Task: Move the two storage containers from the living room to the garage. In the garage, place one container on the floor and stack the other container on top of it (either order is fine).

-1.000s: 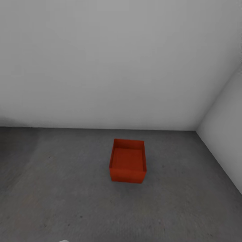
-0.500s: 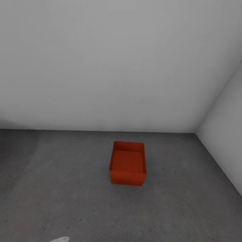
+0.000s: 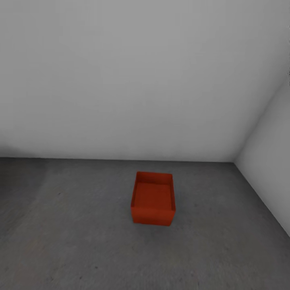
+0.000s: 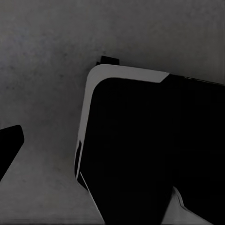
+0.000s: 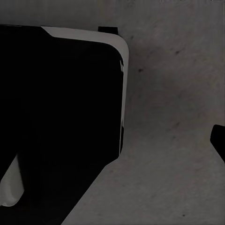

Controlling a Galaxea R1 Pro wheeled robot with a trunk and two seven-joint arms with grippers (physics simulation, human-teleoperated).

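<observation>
One storage container (image 3: 153,199) is seen set upright on the garage's concrete floor (image 3: 80,225), near the corner of the grey walls (image 3: 141,80). The second is yet to be stacked on it. Neither end effector's opening can be told.

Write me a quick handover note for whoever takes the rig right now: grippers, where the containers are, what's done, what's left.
Grippers: cannot tell whether either is open or shut; the wrist views look down at the robot's dark base and the floor.
Containers: one red-orange storage container sits upright and empty on the garage's concrete floor, near the corner of the grey walls.
Done: first container placed.
Left: bring the second container and stack it on this one.
</observation>
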